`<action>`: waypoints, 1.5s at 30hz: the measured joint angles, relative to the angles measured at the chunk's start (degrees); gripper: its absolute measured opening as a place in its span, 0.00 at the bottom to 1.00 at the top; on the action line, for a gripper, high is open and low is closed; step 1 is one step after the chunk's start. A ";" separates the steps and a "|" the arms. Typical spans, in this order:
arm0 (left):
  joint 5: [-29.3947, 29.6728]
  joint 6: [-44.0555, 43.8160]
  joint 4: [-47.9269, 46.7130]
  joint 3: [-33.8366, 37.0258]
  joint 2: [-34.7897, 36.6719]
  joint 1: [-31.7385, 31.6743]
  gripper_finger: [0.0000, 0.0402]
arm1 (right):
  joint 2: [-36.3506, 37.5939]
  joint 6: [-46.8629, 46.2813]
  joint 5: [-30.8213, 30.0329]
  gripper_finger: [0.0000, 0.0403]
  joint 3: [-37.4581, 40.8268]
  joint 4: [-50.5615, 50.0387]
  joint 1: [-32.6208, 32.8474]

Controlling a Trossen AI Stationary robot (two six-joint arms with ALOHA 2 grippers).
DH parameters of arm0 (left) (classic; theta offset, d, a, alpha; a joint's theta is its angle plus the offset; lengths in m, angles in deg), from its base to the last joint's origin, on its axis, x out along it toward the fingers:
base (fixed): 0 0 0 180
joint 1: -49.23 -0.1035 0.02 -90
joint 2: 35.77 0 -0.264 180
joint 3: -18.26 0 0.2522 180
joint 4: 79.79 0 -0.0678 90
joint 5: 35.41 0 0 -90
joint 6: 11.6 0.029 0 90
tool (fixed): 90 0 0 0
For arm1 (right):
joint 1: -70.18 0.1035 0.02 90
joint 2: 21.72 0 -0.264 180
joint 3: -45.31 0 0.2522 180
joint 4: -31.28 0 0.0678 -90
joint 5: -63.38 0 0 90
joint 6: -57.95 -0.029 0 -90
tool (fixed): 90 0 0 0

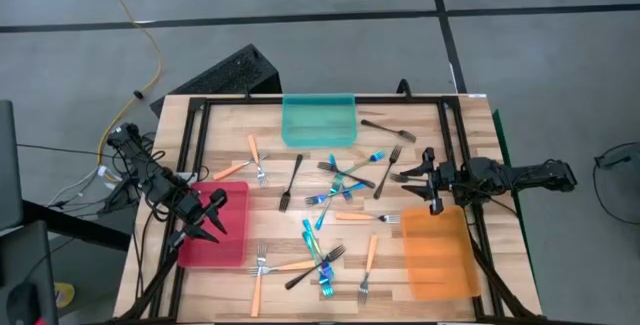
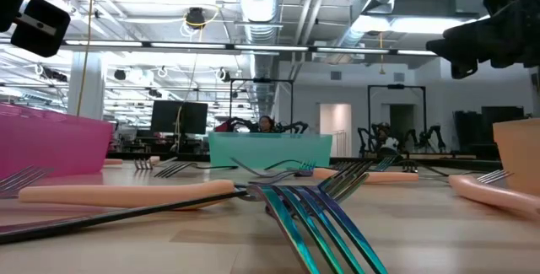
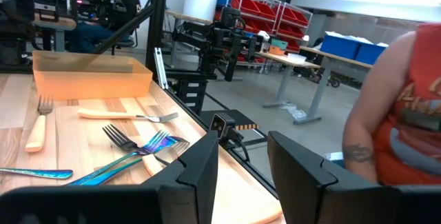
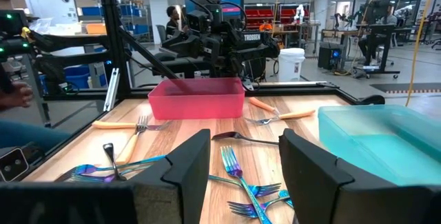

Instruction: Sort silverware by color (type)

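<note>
Several small forks lie flat and scattered on the wooden table between the arms. Orange-handled ones (image 1: 365, 217) are spread toward the edges, blue iridescent ones (image 1: 345, 190) bunch in the middle, and dark metal ones (image 1: 291, 182) lie among them. My left gripper (image 1: 212, 217) hovers open over the red tray (image 1: 218, 253), touching nothing; its wrist view shows its fingers (image 3: 242, 176) apart. My right gripper (image 1: 410, 185) is open by the far edge of the orange tray (image 1: 442, 260), pointing at the fork pile; in its wrist view (image 4: 244, 169) a blue fork (image 4: 234, 165) lies just ahead.
A teal tray (image 1: 318, 120) sits at the table's far edge, with a dark fork (image 1: 386, 127) to its right. A black frame (image 1: 196, 130) runs around the tabletop. Crossed forks (image 1: 318, 263) lie near the near edge. A person (image 3: 403, 114) stands beyond the table's near side.
</note>
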 joint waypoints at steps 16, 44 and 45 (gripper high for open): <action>2.32 11.61 0.31 0.02 0.00 0.00 0.28 | 0.00 0.02 0.04 0.48 0.01 0.00 -0.02; 29.80 22.15 15.60 0.04 0.17 -0.02 0.28 | 0.02 0.18 0.22 0.48 -0.06 5.02 -0.11; 30.37 22.57 16.96 0.04 0.17 -0.02 0.28 | 0.02 -0.70 0.22 0.48 -0.19 5.82 -0.09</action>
